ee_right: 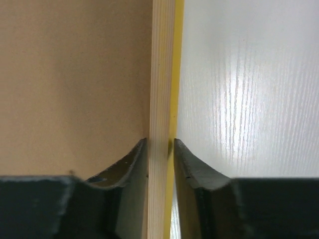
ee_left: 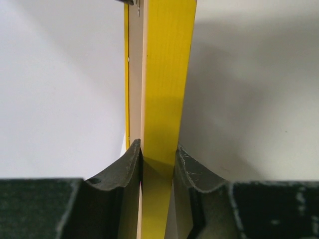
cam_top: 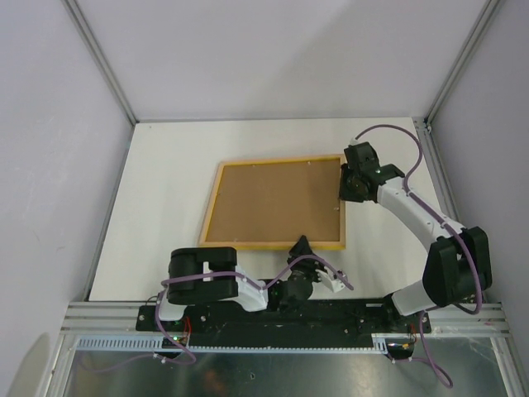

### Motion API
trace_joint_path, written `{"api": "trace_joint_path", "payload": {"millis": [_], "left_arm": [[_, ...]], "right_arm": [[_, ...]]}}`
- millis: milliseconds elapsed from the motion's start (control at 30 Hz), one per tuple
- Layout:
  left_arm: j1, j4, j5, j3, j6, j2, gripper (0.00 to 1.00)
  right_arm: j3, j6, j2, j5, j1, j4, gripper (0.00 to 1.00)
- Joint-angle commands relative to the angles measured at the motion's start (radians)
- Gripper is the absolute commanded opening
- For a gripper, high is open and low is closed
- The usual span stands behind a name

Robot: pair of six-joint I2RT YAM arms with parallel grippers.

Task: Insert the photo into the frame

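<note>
My left gripper (cam_top: 302,248), bottom centre of the top view, has its jaws pinched on the near rail of the frame (cam_top: 248,243). The wrist view shows yellow front on one side and pale wood on the other. The frame is held above the table back-up, long axis left-right, with the brown backing board (cam_top: 277,201) filling it. Farther off, my right gripper (cam_top: 347,186) clamps the right rail near the upper right corner. No photo in any view, so I can't tell if it's under the board. Bare table (cam_top: 165,207) shows left and beyond; I judge there's room there for a flip.
</note>
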Motion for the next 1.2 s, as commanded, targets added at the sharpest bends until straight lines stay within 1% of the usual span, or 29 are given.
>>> {"api": "trace_joint_path", "payload": {"millis": [0, 67, 133, 267, 333, 400, 433, 467, 533, 600, 667, 867, 1067, 1167], "left_arm": [[0.018, 0.194, -0.059, 0.037, 0.064, -0.078, 0.0], [0.026, 0.195, -0.053, 0.044, 0.079, -0.111, 0.0], [0.038, 0.194, -0.043, 0.052, 0.104, -0.147, 0.0], [0.073, 0.189, -0.012, 0.074, 0.172, -0.218, 0.0], [0.092, 0.165, 0.008, 0.089, 0.196, -0.254, 0.0], [0.112, 0.094, 0.032, 0.115, 0.181, -0.299, 0.0], [0.126, 0.002, 0.045, 0.144, 0.153, -0.334, 0.0], [0.137, -0.146, 0.071, 0.172, 0.083, -0.362, 0.0], [0.165, -0.385, 0.128, 0.254, -0.058, -0.42, 0.0], [0.194, -0.559, 0.179, 0.34, -0.154, -0.455, 0.0], [0.218, -0.676, 0.211, 0.413, -0.197, -0.47, 0.0], [0.273, -0.849, 0.265, 0.576, -0.228, -0.491, 0.0], [0.316, -0.932, 0.318, 0.709, -0.264, -0.513, 0.0], [0.333, -0.996, 0.374, 0.795, -0.319, -0.51, 0.0]], "right_arm": [[0.045, 0.006, -0.094, -0.033, -0.003, 0.004, 0.41], [0.054, 0.009, -0.13, -0.023, -0.005, 0.012, 0.53], [0.061, 0.014, -0.171, -0.004, -0.008, 0.024, 0.61], [0.065, 0.03, -0.275, 0.047, -0.023, 0.068, 0.68], [0.065, 0.042, -0.328, 0.072, -0.033, 0.095, 0.7], [0.065, 0.052, -0.369, 0.094, -0.045, 0.117, 0.71], [0.065, 0.056, -0.385, 0.101, -0.053, 0.126, 0.71], [0.065, 0.06, -0.394, 0.103, -0.06, 0.132, 0.72], [0.065, 0.067, -0.399, 0.086, -0.077, 0.139, 0.72], [0.065, 0.074, -0.397, 0.075, -0.088, 0.137, 0.72], [0.065, 0.079, -0.391, 0.069, -0.093, 0.134, 0.72], [0.05, 0.093, -0.378, 0.056, -0.104, 0.142, 0.72], [-0.015, 0.114, -0.374, 0.009, -0.147, 0.196, 0.72], [-0.052, 0.128, -0.363, -0.04, -0.175, 0.228, 0.71]]}}
